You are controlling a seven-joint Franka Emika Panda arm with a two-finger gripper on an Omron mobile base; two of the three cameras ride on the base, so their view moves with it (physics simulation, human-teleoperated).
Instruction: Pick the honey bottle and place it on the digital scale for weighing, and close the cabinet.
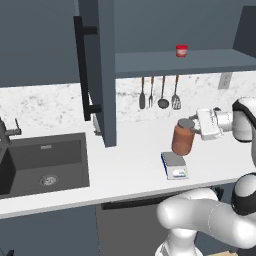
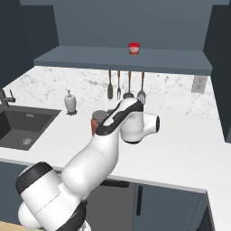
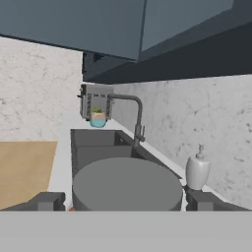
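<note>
Gripper [image 1: 192,126] spread wide around the honey bottle's [image 1: 183,138] lid, just above the back of the scale [image 1: 174,165].
To do this well, I'd centre the bottle over the scale and lower it gently. The lid is held between the fingertips [image 3: 48,201].

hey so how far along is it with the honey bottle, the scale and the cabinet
Nothing looks finished yet. The honey bottle is in the air just above the back of the digital scale, not on it. In hand: the gripper sits at the bottle's lid with a finger either side, jaws wide, holding it. Left: lower the bottle onto the scale, then close the cabinet, whose door hangs open.
</note>
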